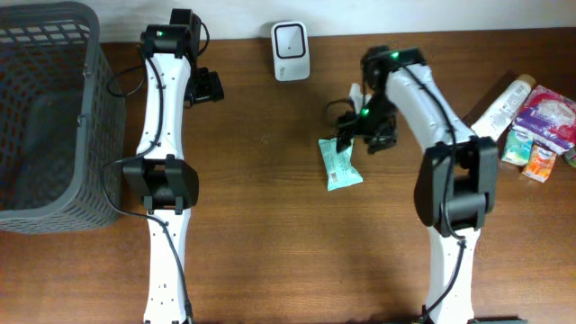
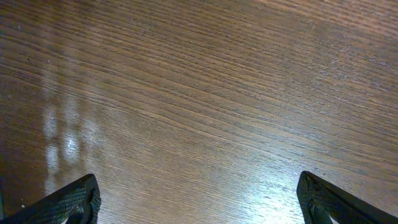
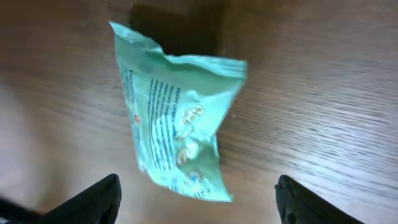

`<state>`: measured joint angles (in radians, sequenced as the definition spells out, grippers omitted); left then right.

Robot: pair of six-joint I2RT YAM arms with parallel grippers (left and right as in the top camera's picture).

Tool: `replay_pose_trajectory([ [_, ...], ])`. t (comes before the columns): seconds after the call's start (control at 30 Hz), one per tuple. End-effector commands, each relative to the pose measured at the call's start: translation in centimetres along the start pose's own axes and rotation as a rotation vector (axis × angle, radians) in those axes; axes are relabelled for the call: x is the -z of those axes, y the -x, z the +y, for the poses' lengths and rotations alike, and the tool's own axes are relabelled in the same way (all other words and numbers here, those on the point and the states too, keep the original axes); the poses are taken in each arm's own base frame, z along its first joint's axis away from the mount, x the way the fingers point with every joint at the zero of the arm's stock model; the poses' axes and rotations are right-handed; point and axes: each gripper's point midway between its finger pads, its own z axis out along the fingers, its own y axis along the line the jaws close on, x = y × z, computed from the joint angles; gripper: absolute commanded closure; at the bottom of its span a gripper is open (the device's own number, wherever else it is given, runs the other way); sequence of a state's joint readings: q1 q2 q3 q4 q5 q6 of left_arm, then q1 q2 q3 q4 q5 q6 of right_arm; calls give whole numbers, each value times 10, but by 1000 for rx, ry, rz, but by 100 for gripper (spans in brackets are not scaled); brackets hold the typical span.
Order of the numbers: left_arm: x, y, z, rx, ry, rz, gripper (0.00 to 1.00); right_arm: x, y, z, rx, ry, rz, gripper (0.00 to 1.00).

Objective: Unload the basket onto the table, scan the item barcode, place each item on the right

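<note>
Closest to the arm bases is just bare table (image 1: 270, 234). A bit further out, roughly mid-table and right of centre, there's the green packet (image 1: 339, 166) lying flat on the wood, printed side up. The right wrist view shows it (image 3: 177, 118) crumpled and a bit blurry. I can see lines of text, but I can't pick out a barcode.

The right gripper (image 1: 349, 135) is right at the packet's far end. Its jaws are spread wide with nothing between them (image 3: 198, 208), so it's let go, not gripping.

Over to the left and further away, the left gripper (image 1: 205, 85) is also wide open over plain wood (image 2: 199, 202).

I'd guess the packet is super light, soft and crinkly, with slick film that'll slide or buckle if you squeeze the puffy middle. The flat crimped seam at one end is probably the best place to pinch it, since that keeps the print uncovered.

At the far edge is the white scanner (image 1: 291, 39), well apart from the packet. There's a grey basket (image 1: 90, 117) far left and a heap of other items (image 1: 535, 126) far right.
</note>
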<state>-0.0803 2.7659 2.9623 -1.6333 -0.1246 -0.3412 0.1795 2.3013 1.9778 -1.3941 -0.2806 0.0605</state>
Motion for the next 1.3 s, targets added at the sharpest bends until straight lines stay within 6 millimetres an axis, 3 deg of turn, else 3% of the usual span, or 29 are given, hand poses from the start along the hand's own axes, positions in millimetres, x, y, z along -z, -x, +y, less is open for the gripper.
replay_pose_trajectory([
  [0.0, 16, 4, 3, 14, 0, -33, 1, -12, -11, -7, -41, -14, 44, 23],
  [0.13, 16, 4, 3, 14, 0, -33, 1, -42, -16, 5, -25, 54, 62, 32],
  [0.17, 16, 4, 3, 14, 0, -33, 1, -47, -15, 11, -15, 81, 54, 45],
  [0.2, 16, 4, 3, 14, 0, -33, 1, -49, -11, 18, -6, 112, 38, 52],
  [0.33, 16, 4, 3, 14, 0, -33, 1, -41, 32, 49, -95, 292, -111, 67],
  [0.43, 16, 4, 3, 14, 0, -33, 1, -20, 64, 84, -66, 501, -226, 66],
  [0.57, 16, 4, 3, 15, 0, -33, 1, -13, 69, 106, 6, 577, -254, 67],
  [0.77, 16, 4, 3, 14, 0, -33, 1, -10, 70, 103, -2, 551, -259, 65],
  [0.8, 16, 4, 3, 15, 0, -33, 1, -12, 74, 98, -26, 513, -272, 48],
  [0.83, 16, 4, 3, 15, 0, -33, 1, -18, 79, 86, -99, 439, -286, 40],
  [0.9, 16, 4, 3, 14, 0, -33, 1, -23, 85, 74, -168, 352, -312, 32],
  [1.03, 16, 4, 3, 15, 0, -33, 1, -22, 100, 80, -182, 334, -382, 31],
  [1.2, 16, 4, 3, 14, 0, -33, 1, -21, 108, 109, -102, 376, -436, 32],
  [1.27, 16, 4, 3, 15, 0, -33, 1, -27, 110, 105, -137, 315, -454, 34],
])
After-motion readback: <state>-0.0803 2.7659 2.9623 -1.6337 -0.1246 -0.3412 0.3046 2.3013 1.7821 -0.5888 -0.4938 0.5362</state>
